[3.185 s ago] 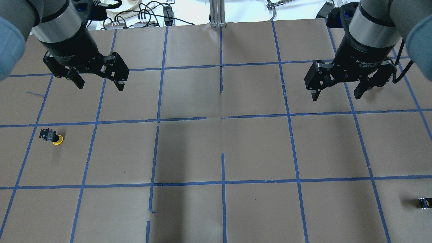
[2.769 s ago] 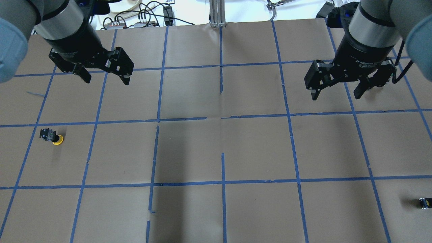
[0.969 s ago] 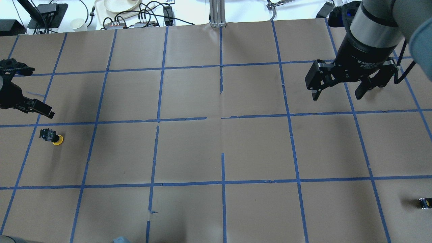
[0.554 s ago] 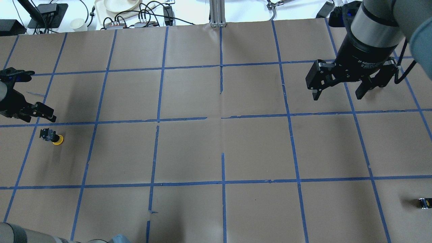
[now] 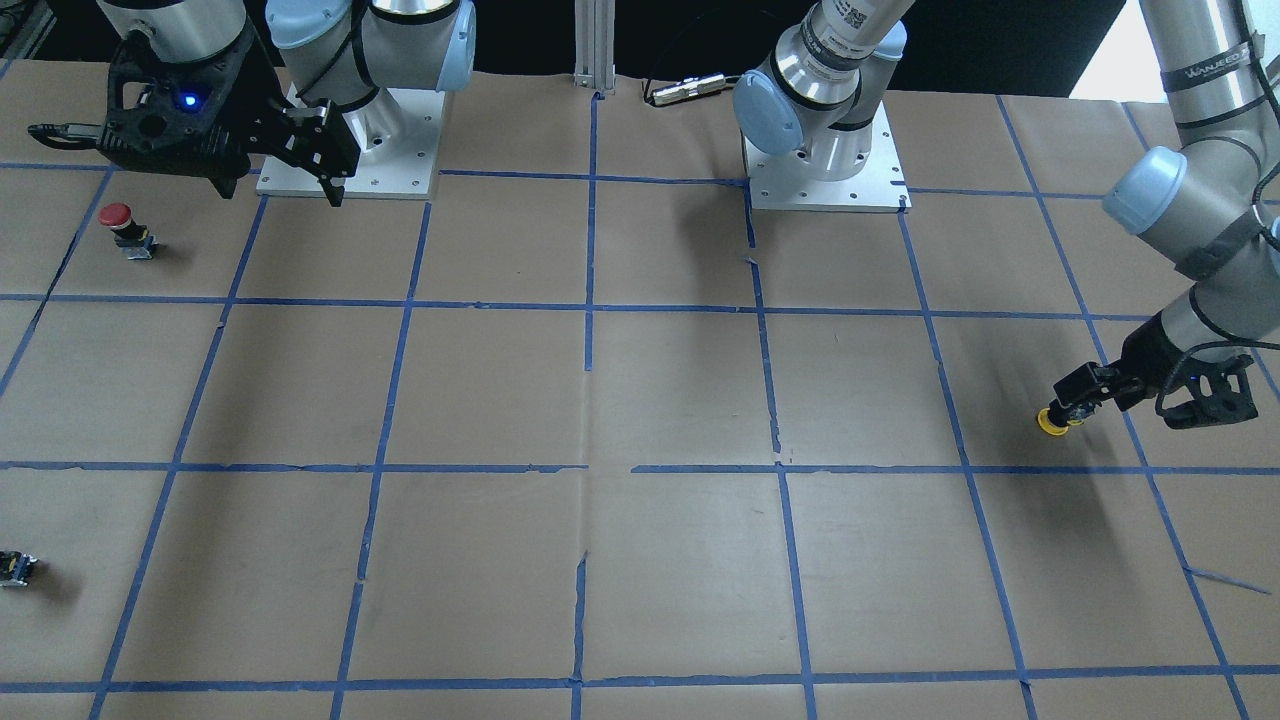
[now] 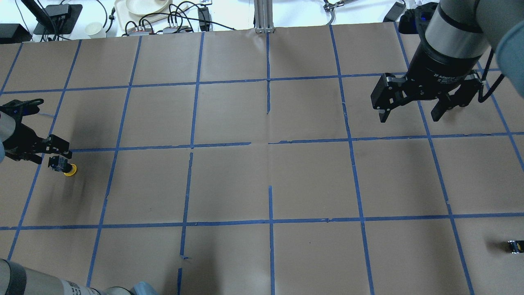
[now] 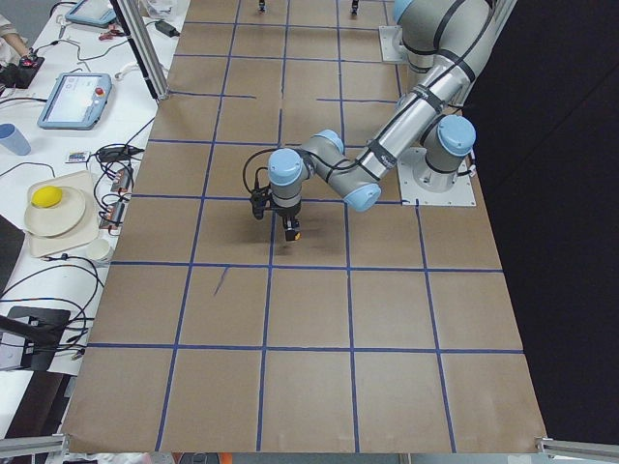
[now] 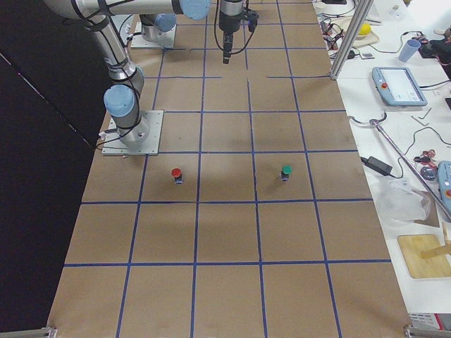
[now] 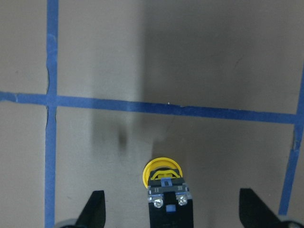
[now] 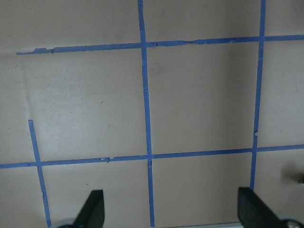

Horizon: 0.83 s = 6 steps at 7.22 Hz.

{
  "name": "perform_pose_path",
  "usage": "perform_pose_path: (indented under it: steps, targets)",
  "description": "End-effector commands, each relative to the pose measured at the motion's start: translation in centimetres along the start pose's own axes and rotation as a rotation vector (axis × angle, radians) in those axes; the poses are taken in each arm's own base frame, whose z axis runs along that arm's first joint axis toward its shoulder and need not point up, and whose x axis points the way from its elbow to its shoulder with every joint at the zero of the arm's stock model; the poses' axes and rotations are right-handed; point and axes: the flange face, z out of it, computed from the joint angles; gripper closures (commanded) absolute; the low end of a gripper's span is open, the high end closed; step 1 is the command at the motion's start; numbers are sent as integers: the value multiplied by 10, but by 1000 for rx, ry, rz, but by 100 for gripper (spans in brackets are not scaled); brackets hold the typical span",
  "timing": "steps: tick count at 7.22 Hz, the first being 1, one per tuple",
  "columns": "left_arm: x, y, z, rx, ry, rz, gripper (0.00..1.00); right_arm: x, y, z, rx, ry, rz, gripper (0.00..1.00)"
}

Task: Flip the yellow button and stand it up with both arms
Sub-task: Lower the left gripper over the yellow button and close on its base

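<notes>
- The yellow button (image 6: 64,166) stands upside down on the paper-covered tabletop (image 6: 311,184). It is in the table's left part, roughly midway between the robot-side edge and the operators' edge, and well short of the left end edge.
- Its cap faces down onto the paper and its black-and-grey body points up. It rests just on the robot side of a blue tape line (image 6: 135,148).
- The left gripper (image 6: 52,157) is low over the table at the button's body end, reaching down from above.
- Its jaws are wide apart and grip nothing. The left wrist view shows the button's body between the two fingers (image 9: 96,209), with a clear gap on each side. The fingertips do not reach the paper.
- The left arm (image 7: 397,135) stretches out from its base plate, its wrist turned down at the button.
- The right gripper (image 6: 409,117) hangs above the table's right part, pointing down, well apart from the yellow button. Its jaws are wide apart with nothing between them.
- A red-capped push-button (image 5: 120,226) stands cap up in the table's right part, nearer the robot-side edge.
- A green-capped push-button (image 8: 285,171) stands cap up in the right part, nearer the operators' edge, about level with the red one.
</notes>
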Motion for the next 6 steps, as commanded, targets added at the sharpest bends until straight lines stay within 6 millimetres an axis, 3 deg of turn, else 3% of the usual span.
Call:
perform_pose_path:
  steps: [1, 3, 5, 6]
  targets:
    - [3, 6, 12, 11, -2, -52, 12, 0, 0, 0, 4, -1, 0, 0]
    - [2, 4, 7, 19, -9, -52, 25, 2, -1, -1, 5, 0, 6, 0]
    - [3, 5, 3, 16, -7, -48, 48, 3, -4, 1, 8, 0, 22, 0]
    - [3, 6, 1, 6, -1, -48, 55, 7, -5, 2, 4, -1, 41, 0]
